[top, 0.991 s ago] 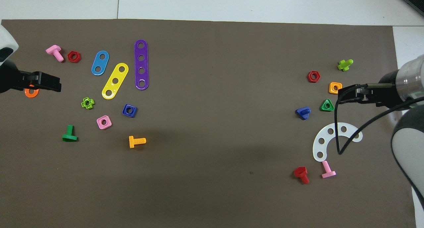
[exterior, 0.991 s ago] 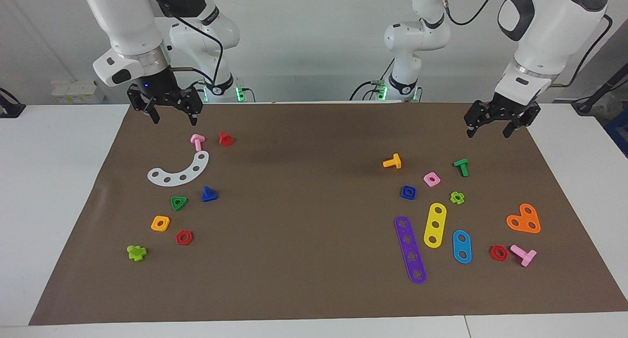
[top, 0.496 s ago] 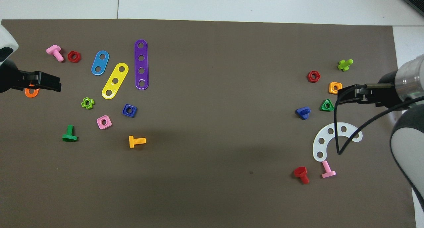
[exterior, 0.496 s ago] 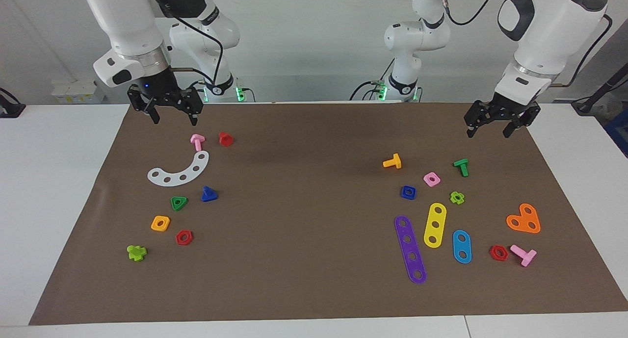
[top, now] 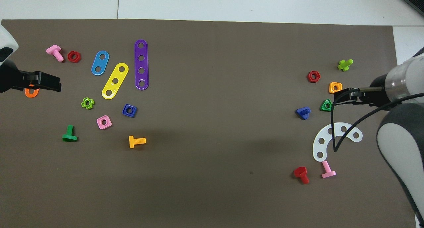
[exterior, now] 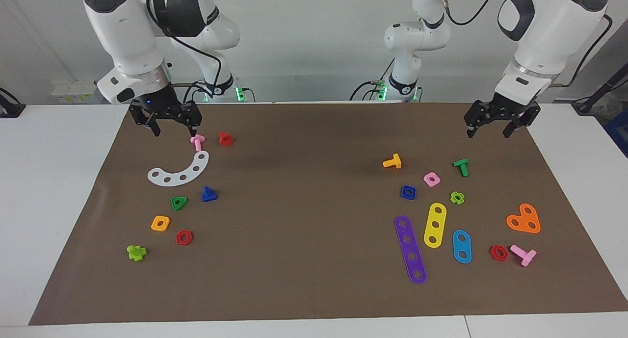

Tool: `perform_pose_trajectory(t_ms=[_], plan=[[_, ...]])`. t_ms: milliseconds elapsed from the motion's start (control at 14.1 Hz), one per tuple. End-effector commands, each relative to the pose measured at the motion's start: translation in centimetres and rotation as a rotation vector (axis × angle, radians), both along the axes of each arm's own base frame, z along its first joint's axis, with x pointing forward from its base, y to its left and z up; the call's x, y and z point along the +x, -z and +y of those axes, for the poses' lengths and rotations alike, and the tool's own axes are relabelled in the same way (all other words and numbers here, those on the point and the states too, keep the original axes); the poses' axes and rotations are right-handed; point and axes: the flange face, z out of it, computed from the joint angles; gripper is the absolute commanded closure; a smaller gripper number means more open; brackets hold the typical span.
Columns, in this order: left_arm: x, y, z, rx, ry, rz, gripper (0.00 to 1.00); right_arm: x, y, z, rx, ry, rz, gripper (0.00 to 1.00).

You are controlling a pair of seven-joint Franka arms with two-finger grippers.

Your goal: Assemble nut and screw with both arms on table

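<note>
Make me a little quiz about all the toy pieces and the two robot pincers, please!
1. True or false: the blue screw is held in a pincer.
2. Which piece lies right beside the blue nut: A the pink square nut, B the white curved strip, C the red hexagon nut?
3. Fill in: the purple strip has ___ holes.

Key
1. False. It lies on the brown mat; the right pincer and the left pincer are both open and hold nothing.
2. A
3. four
</note>
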Motion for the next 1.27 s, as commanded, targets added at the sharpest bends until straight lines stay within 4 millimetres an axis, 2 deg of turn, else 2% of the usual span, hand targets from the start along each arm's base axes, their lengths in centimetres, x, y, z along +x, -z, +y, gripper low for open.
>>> perform_pose_trajectory(t_ms=[0,212,354,425,496,637,850,991,1062,1204], plan=[[-0.8,0.0,0.1,0.016,0.010,-0.008,0.00,0.2,3.9,-0.8,-0.001,-0.019,-0.022,0.05],[-1.2,0.9,0.0,0.017,0.033,0.006,0.00,0.5,8.8,-1.5,0.001,-0.008,-0.039,0.09],[-0.8,4.5,-0.5,-0.002,0.049,0.016,0.00,0.9,12.2,-1.2,0.000,-0.014,-0.002,0.12],[-0.1,6.6,-2.9,-0.021,0.074,0.017,0.00,1.1,13.7,-1.0,0.000,-0.017,0.004,0.13],[0.9,9.2,-4.0,-0.024,0.088,0.025,0.00,1.2,15.5,-0.8,0.001,-0.021,0.001,0.14],[1.4,13.0,-4.2,-0.028,0.081,-0.013,0.00,1.8,18.5,-0.5,0.002,-0.035,-0.029,0.15],[0.0,19.1,-4.2,-0.030,0.083,-0.066,0.04,2.1,21.1,0.1,0.002,-0.044,-0.008,0.19],[-1.7,24.0,-6.0,-0.033,0.117,-0.109,0.05,2.1,22.0,0.1,0.004,-0.045,-0.029,0.22],[-2.0,25.3,-6.3,-0.034,0.125,-0.123,0.05,1.7,22.8,0.6,0.004,-0.054,-0.034,0.24],[-2.1,27.1,-7.8,-0.035,0.158,-0.112,0.05,1.3,23.8,0.8,0.005,-0.061,-0.040,0.33]])
